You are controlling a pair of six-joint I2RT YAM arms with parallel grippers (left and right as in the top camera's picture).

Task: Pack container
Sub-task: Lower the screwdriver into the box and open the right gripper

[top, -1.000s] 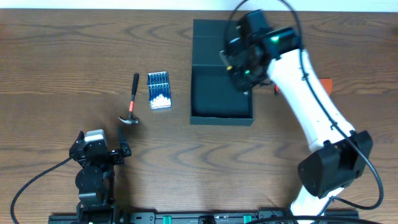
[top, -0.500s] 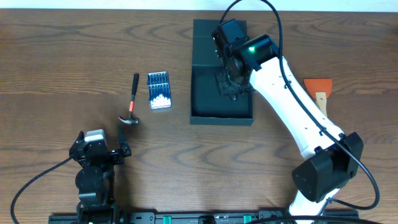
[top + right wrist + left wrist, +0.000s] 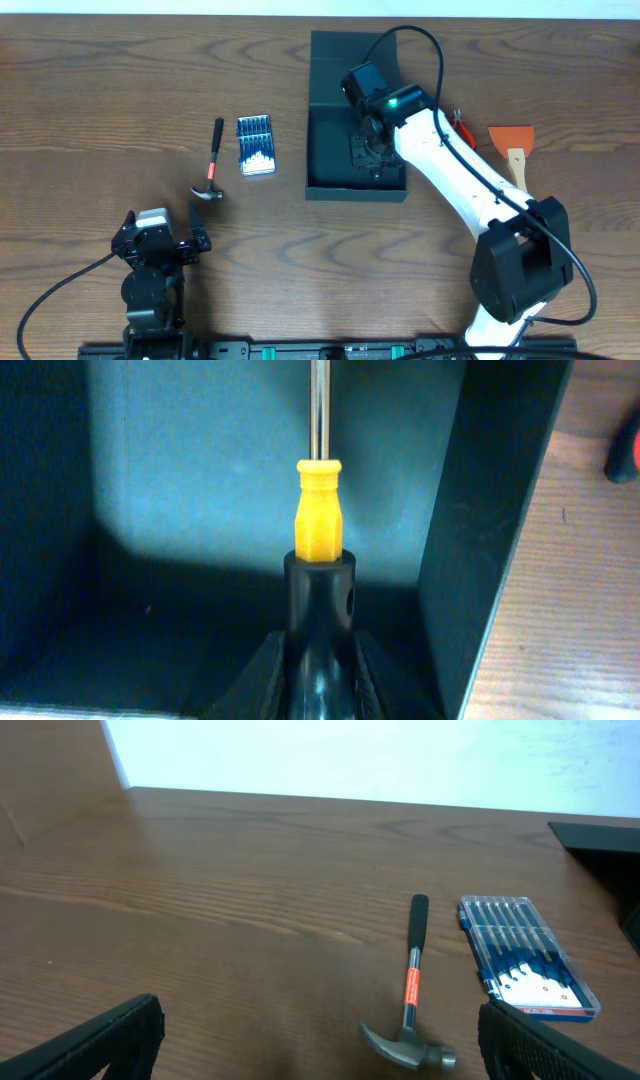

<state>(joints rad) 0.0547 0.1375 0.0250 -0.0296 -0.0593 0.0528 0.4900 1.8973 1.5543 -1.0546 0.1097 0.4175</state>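
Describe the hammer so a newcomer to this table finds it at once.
Find the dark teal-grey container at mid-table, then look to its left. Past the clear case of blue screwdrivers lies the hammer, alone in having a black handle with a red band and a steel claw head.

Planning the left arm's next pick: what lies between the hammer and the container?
A clear case of blue-handled precision screwdrivers lies between the hammer and the container, close beside the hammer and apart from the container, as the overhead view shows.
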